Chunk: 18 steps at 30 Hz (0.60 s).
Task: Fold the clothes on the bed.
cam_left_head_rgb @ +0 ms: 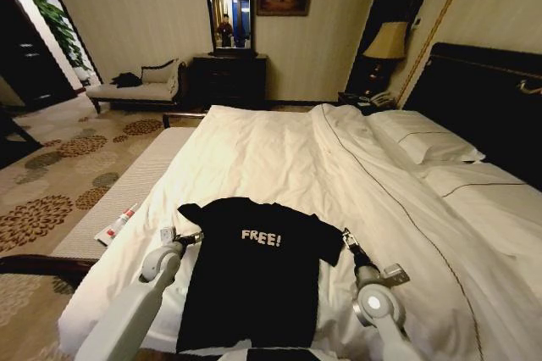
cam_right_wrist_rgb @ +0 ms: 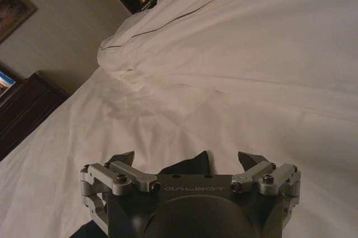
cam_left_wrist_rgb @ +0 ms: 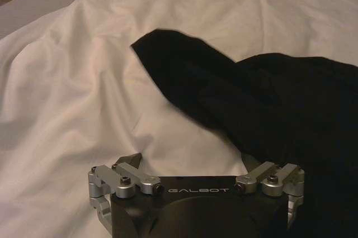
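A black short-sleeved T-shirt (cam_left_head_rgb: 254, 276) lies spread flat, chest up, on the near part of the white duvet of the bed (cam_left_head_rgb: 279, 158), close to the side edge nearest the robot. Its two sleeves fan outward at the shoulders and its body runs back toward the robot. It is small against the wide bed. White block lettering across the chest reads "FREE!".

The left gripper (cam_left_head_rgb: 188, 239) sits at the T-shirt's left sleeve, low over the duvet. In the left wrist view its fingers stand spread apart, one over bare duvet and the other at the edge of the black cloth, with the sleeve reaching out ahead of it; no cloth is pinched.

The right gripper (cam_left_head_rgb: 346, 237) sits at the tip of the right sleeve. In the right wrist view its fingers (cam_right_wrist_rgb: 250, 161) are wide apart, and a dark point of the sleeve lies between them without being clamped.

Each gripper body carries the word "GALBOT" in pale letters, readable in both wrist views.

White pillows (cam_left_head_rgb: 419, 136) rest against the dark headboard (cam_left_head_rgb: 483, 98) on the right. A long padded bench (cam_left_head_rgb: 127, 191) runs beside the bed on the left, with a small red-and-white object (cam_left_head_rgb: 117, 224) lying on it.
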### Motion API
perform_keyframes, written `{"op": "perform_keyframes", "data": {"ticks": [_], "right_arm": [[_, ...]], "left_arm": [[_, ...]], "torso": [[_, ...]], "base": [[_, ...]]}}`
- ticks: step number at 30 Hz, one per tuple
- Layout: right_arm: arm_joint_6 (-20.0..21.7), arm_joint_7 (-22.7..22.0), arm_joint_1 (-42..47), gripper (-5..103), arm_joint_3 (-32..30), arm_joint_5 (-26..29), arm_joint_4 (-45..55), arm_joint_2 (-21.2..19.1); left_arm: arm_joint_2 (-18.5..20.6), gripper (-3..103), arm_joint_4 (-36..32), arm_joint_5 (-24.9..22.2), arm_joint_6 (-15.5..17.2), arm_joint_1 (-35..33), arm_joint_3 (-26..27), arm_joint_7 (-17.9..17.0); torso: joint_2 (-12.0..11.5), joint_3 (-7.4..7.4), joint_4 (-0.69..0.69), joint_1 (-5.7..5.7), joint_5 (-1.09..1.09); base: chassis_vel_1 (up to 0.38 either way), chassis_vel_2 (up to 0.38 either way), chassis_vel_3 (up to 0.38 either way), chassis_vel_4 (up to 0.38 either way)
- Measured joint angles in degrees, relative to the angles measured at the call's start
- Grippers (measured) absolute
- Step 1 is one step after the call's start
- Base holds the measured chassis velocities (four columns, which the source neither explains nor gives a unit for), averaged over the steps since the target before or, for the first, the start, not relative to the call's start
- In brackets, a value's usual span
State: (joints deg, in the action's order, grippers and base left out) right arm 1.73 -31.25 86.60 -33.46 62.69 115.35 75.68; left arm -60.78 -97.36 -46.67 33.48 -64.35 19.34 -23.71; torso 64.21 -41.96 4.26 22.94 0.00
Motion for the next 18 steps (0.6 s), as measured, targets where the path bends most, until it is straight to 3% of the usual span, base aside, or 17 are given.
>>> {"op": "perform_keyframes", "data": {"ticks": [18], "right_arm": [[0.10, -0.20, 0.13, 100, 0.40, -0.40, -0.35, 0.41]], "left_arm": [[0.13, 100, -2.67, -1.46, -1.17, 1.03, 0.92, -0.13]], "torso": [[0.00, 0.00, -0.01, 0.00, 0.00]], "base": [[0.000, 0.000, 0.000, 0.000]]}}
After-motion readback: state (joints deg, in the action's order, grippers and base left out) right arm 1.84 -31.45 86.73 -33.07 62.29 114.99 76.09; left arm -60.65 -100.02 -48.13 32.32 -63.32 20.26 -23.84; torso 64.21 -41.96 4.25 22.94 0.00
